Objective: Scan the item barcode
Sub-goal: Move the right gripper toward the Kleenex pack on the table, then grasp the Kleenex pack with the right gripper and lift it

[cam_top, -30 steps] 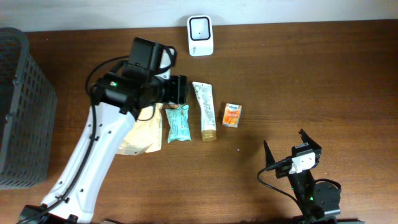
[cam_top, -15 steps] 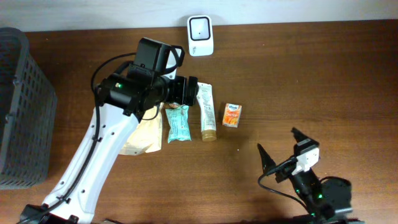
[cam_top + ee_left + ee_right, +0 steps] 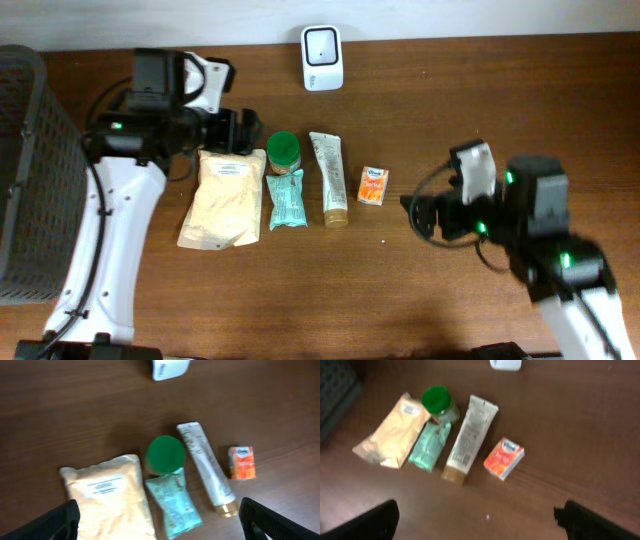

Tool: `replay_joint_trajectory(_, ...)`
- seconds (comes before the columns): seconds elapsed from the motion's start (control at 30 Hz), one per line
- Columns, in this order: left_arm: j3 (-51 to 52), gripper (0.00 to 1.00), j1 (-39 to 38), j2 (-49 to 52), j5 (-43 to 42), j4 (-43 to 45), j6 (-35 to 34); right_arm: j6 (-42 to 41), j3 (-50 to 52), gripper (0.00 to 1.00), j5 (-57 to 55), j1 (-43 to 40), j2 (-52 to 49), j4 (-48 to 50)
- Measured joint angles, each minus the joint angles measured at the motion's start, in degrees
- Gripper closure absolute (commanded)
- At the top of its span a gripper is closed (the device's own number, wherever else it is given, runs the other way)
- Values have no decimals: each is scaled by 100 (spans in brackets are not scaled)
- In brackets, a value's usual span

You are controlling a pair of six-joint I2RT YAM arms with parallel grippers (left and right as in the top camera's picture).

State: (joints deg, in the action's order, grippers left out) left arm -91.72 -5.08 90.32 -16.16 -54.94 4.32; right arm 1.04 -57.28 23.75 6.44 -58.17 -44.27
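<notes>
Clearly, no item is picked up yet: the left gripper (image 3: pixel 243 130) and the right gripper (image 3: pixel 420 215) both have their fingers spread wide and hold nothing. The items lie in a row on the counter (image 3: pixel 500 100) between the two grippers. Just beside the left gripper are the green-lidded jar (image 3: pixel 283 148) and the beige pouch (image 3: pixel 225 198). Further from it come the teal packet (image 3: pixel 287 198), the tube (image 3: pixel 328 178) and the orange box (image 3: pixel 373 185), which is nearest to the right gripper. The white scanner (image 3: pixel 322 44) stands beyond the row, well apart from both grippers.

I judge the step in hand is reaching for one item. To do it well, the gripper should descend over a single item and close across its narrow side. The jar touches the packet, so the orange box, lying free, seems easier to take cleanly.

The left wrist view shows a printed label (image 3: pixel 102 485) on the pouch more plainly than the overhead view does; no barcode is readable anywhere. The overhead and right wrist views show the grey basket (image 3: pixel 35 170), behind the left gripper.
</notes>
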Motion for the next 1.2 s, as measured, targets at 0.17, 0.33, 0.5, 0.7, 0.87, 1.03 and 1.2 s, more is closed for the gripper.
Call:
replay_joint_trajectory(0.17,0,1,826,2,-358,-11,501,-39,-955,2,129,0,-1196,-590)
replay_joint_trajectory(0.33,0,1,1189,4,-745,0,960,-140,-1047,14,247,0,-2002,-597)
replay_joint_trajectory(0.5,0,1,1231,7,-721,61,1051,-774,-1062,28,286,15,-2955,-518)
replay_joint_trajectory(0.7,0,1,1228,17,-715,76,1108,-1596,-1067,39,293,243,-4039,87)
replay_joint_trajectory(0.87,0,1,1228,17,-715,79,1115,-2212,-1067,43,144,452,-4535,533)
replay_joint_trajectory(1.03,0,1,1228,17,-715,79,1113,-2653,-1067,44,-236,568,-4863,643)
replay_joint_trajectory(1.2,0,1,1228,22,-715,79,1115,-2796,-1067,48,-367,584,-5069,887)
